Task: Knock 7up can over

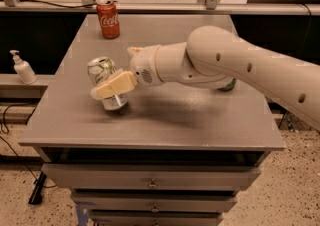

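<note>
1. Camera view - gray table (200, 115) on top of a drawer cabinet (150, 205), seen from the near side and from above.
2. 7up can (102, 72) sits on the left half of the table, toward the near edge. It is tilted, with its silver top leaning left and its base low on the tabletop. It is not lying flat.
3. Gripper (113, 71) is at the can, coming in from the right on the end of the big cream arm (240, 65), which crosses the right side of the table.
4. The gripper's fingers are spread wide and nothing is clamped. The near finger (114, 85) lies across the near face of the can and touches it. The far fingertip (134, 51) points up and away, just right of the can top and apart from it.
5. Red Coca-Cola can (108, 18) stands upright at the far left of the table, well apart from the 7up can and the gripper.
6. Green can (230, 86) on the right side of the table is mostly hidden behind the arm - only a sliver of it shows.
7. Pump bottle (22, 67) stands on a lower ledge left of the table.
8. Speckled floor (290, 195) shows around the cabinet, with a dark cable (7, 120) hanging at the left.
</note>
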